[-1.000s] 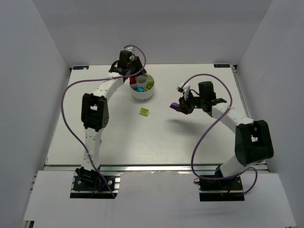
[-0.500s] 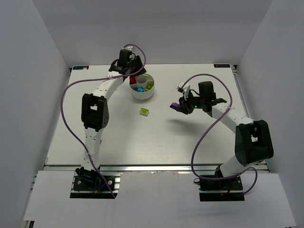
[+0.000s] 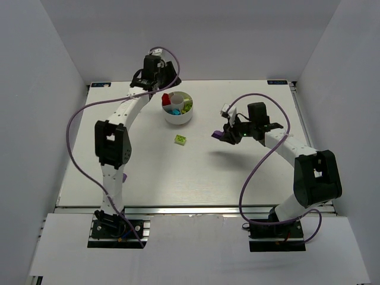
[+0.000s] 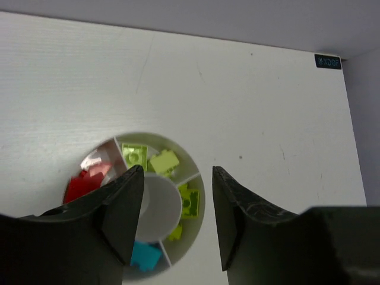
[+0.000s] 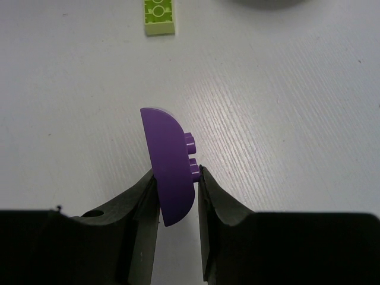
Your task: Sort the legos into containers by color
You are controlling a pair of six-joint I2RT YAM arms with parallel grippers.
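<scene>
The round white dish stands at the back of the table, its containers holding red legos, lime green ones and a cyan one; the central well is bare. My left gripper hangs open just above the dish with nothing between its fingers; in the top view the left gripper sits behind the dish's far-left side. My right gripper is shut on a purple lego, held on edge above the table, right of centre. One lime green lego lies loose on the table.
White walls close in the table on the left, back and right. The loose lime lego lies ahead of the right gripper, with the dish's edge just beyond it. Purple cables arch over both arms.
The left gripper has opened and drawn up and back from the dish, uncovering the red legos in their compartment. The right arm has hardly moved and still holds the purple lego.
</scene>
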